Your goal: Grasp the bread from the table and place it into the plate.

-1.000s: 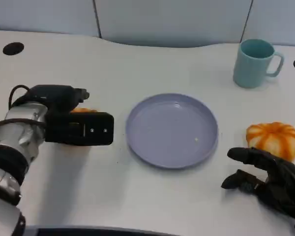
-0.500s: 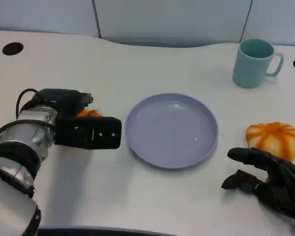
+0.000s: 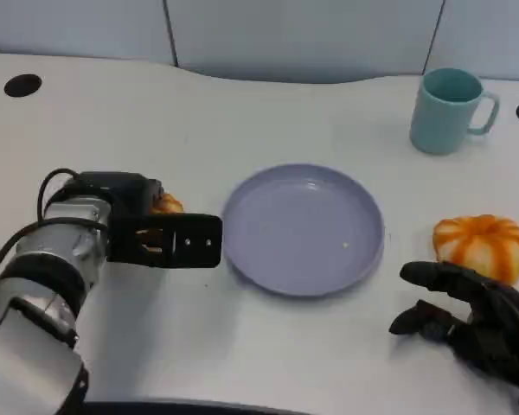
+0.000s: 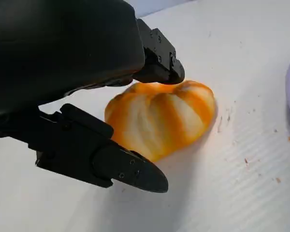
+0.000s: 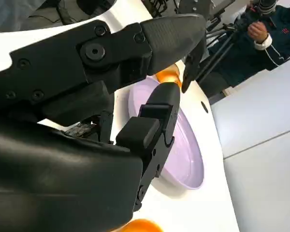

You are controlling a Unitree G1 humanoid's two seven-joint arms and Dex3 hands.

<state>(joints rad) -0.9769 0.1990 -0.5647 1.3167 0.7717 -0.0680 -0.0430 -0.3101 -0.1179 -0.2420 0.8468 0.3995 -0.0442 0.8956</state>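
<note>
L hand [image 3: 160, 238] around bread roll [image 4: 159, 118], fingers either side, roll on table [image 3: 242, 112] just L of lilac plate [image 3: 303, 229]; firm hold vs. mere touch: can't tell. Step: grasp/carry. Next: lift, clear rim, release. R hand [image 3: 471, 320] empty, fingers apart, near orange-striped bun [image 3: 483, 245]. No legible writing.

White table [image 3: 242, 112] seen from above. At center, a lilac plate [image 3: 303, 228], bare. Just left of it, the left hand [image 3: 160, 238], black, fingers reaching around an orange bread [image 3: 167, 205] peeking out behind them; grip cannot be told. At lower right, the right hand [image 3: 471, 322], fingers apart, holding nothing, just below a second orange-and-white bun [image 3: 482, 245]. At upper right, a teal mug [image 3: 450, 110], upright, handle to the right.
</note>
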